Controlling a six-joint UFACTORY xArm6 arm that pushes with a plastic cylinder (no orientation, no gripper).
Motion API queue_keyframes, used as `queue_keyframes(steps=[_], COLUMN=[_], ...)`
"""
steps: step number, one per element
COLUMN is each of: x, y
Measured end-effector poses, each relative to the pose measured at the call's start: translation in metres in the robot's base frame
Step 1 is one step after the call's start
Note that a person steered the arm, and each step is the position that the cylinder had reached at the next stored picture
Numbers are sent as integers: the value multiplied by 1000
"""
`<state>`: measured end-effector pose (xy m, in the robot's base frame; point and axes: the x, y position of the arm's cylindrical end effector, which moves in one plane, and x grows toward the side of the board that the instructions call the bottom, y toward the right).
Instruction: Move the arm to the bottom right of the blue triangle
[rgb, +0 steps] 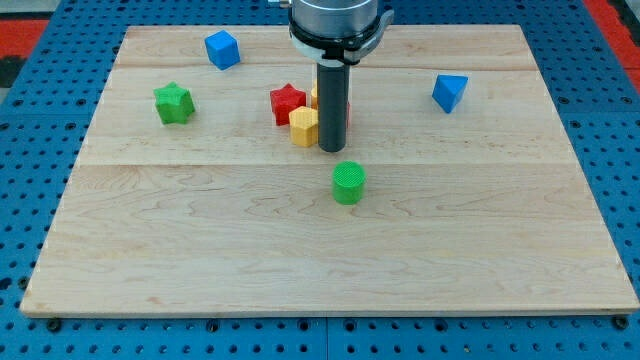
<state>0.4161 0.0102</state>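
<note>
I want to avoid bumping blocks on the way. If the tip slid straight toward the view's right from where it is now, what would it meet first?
From my tip, beside the yellow block, the line rightward looks free to the board's edge. The blue triangle sits nearer the view's top than that line, though depth is hard to judge.

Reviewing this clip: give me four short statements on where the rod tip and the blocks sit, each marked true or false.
1. My tip sits just right of the yellow block. True.
2. My tip is at the blue triangle's bottom right. False: it is far to its left.
3. The green cylinder lies below my tip in the view. True.
4. The green star touches the red star. False: they are well apart.
</note>
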Motion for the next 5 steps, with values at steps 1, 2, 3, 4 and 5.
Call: queue_keyframes(steps=[1,2,3,4,5], x=[2,2,3,-21,-64], y=[11,62,129,184,198])
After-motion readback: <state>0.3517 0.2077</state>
